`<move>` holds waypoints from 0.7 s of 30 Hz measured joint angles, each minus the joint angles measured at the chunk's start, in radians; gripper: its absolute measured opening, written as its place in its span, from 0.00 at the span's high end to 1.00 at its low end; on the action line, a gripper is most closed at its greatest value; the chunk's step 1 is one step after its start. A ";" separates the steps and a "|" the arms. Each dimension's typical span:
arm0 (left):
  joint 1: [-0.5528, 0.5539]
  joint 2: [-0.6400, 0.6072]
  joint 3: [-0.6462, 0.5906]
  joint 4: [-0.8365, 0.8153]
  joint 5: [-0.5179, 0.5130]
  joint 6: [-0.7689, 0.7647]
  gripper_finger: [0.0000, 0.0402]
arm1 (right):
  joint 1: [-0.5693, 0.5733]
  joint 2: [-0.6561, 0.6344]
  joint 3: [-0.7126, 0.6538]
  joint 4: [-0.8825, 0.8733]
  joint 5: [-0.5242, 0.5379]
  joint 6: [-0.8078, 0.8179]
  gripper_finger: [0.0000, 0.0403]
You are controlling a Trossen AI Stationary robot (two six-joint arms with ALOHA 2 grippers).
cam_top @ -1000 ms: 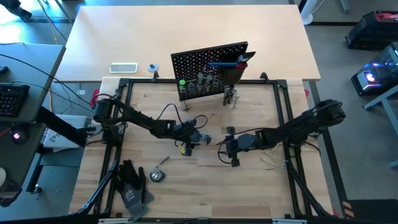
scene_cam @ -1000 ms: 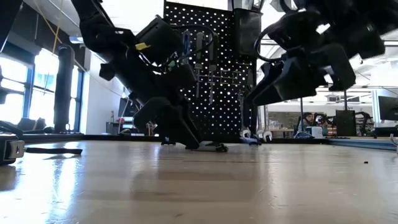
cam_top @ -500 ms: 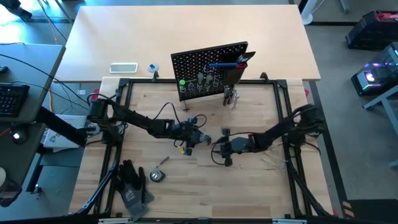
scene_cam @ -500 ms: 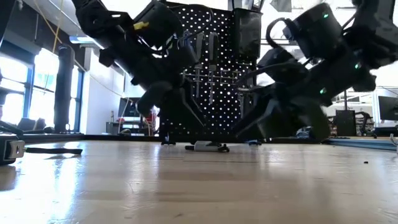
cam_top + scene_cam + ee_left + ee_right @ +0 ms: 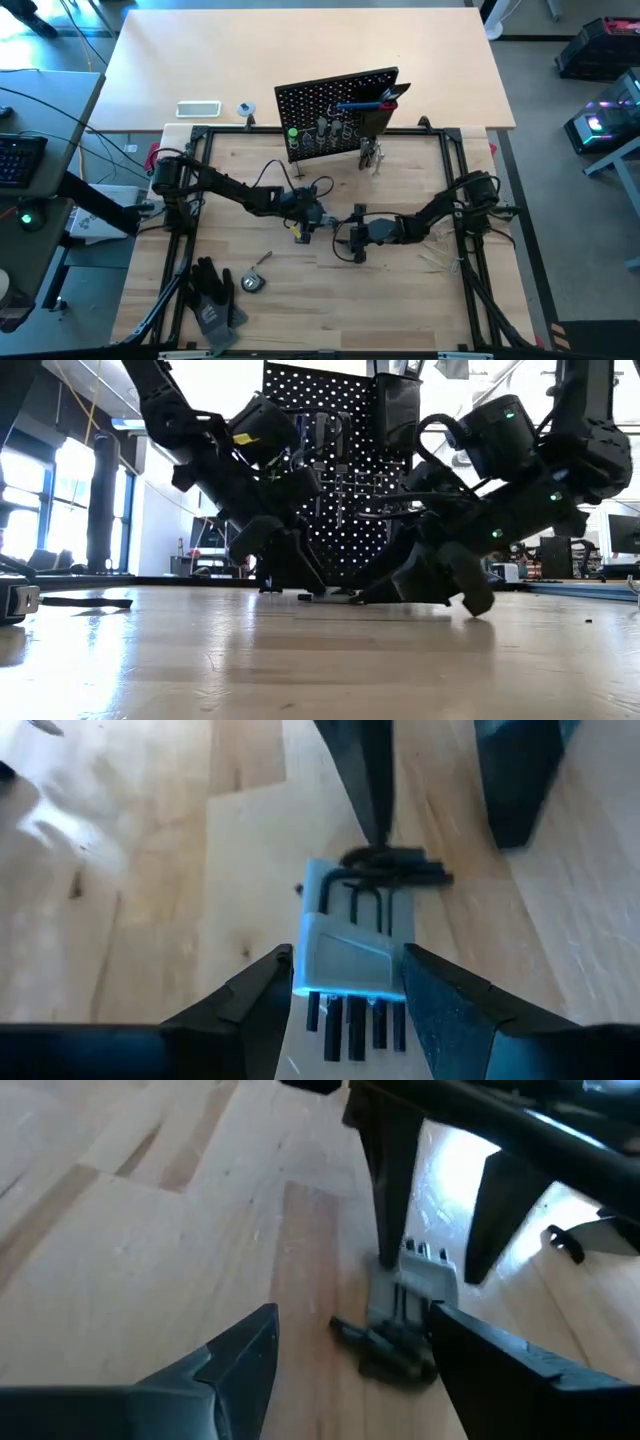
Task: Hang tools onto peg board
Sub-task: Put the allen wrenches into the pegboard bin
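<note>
The peg board [image 5: 335, 100] stands upright at the table's far side, with tools hanging on it. A hex key set [image 5: 350, 950] in a pale blue holder lies low at mid-table, with my left gripper [image 5: 348, 990] shut on it. My right gripper [image 5: 355, 1360] is open and comes from the table's right. Its fingers stand on either side of the keys' bent ends [image 5: 385, 1352]. In the high view the two grippers, left [image 5: 320, 218] and right [image 5: 350, 235], nearly meet. My left gripper pinches the holder's two sides [image 5: 305, 960] between its two fingers, slanting down from the table's left. The straight key ends point back toward it, and the bent ends [image 5: 390, 875] point away and lie on the table. Whether my right gripper touches the set, I cannot tell.
Black work gloves [image 5: 212, 292] and a small round tool [image 5: 252, 282] lie near the front left. Silver wrenches [image 5: 372, 155] lean at the peg board's foot. A white flat device [image 5: 198, 108] lies behind the dark metal frame [image 5: 200, 135] that rims the work area.
My right gripper has come down to the table and moved toward the table's left, up to the hex key set, tipping its fingers lower. My left gripper has stayed about where it was, still shut on the set.
</note>
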 joint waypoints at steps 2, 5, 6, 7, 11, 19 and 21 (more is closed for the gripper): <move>0.015 0.009 0.000 0.017 0.036 -0.011 0.55 | -0.010 0.015 0.014 0.004 -0.003 -0.009 0.38; 0.043 0.034 0.002 0.029 0.118 -0.048 0.55 | -0.034 0.051 0.047 0.000 -0.007 -0.018 0.38; 0.052 0.045 0.003 0.034 0.152 -0.060 0.55 | -0.044 0.064 0.059 -0.012 -0.013 -0.014 0.38; 0.061 0.056 0.004 0.039 0.184 -0.075 0.55 | -0.054 0.081 0.072 -0.021 -0.012 -0.004 0.38; 0.078 0.096 0.006 0.044 0.246 -0.098 0.55 | -0.101 0.119 0.105 -0.063 -0.037 0.085 0.38; 0.077 0.099 0.004 0.041 0.263 -0.084 0.55 | -0.120 0.122 0.099 -0.056 -0.048 0.110 0.41; 0.076 0.092 0.003 0.042 0.262 -0.072 0.55 | -0.120 0.122 0.099 -0.056 -0.045 0.116 0.43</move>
